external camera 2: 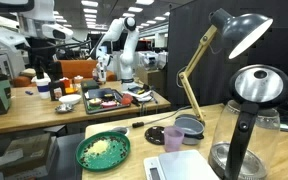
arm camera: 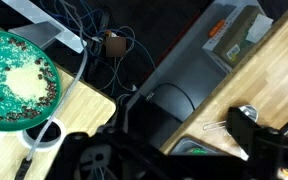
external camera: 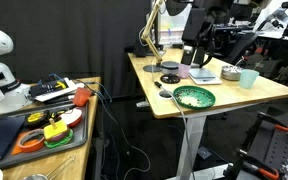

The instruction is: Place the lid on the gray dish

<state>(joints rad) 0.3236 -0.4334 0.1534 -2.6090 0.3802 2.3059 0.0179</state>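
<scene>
Gripper point(arm camera: 174, 150) parts fill the bottom of the wrist view as dark, blurred shapes. The jaws stand fully open, with nothing held between them. Just past them comes the table point(arm camera: 274, 70) edge, with the green bowl point(arm camera: 14, 75) to one side and cables point(arm camera: 109, 40) on the floor beyond. Neither lid nor dish shows clearly in this view.

In an exterior view the gripper hangs over the table, above and behind two small dark discs. I take the one with the paler middle to be the lid point(external camera: 169, 68). It lies flat on the table, lower than the fingers and off toward the lamp-side edge. The dish point(external camera: 170, 79) sits just beside it, on the side away from the bowl. At this size the two are hard to tell apart, so that reading is a judgement.

The lid is round and has no long axis, so the approach likely turns on coming down over its rim.

Farther off, the tray point(external camera: 231, 73) and teal cup point(external camera: 248, 78) stand well apart from both. In an exterior view the lamp point(external camera 2: 224, 40) hides part of the table behind it.
</scene>
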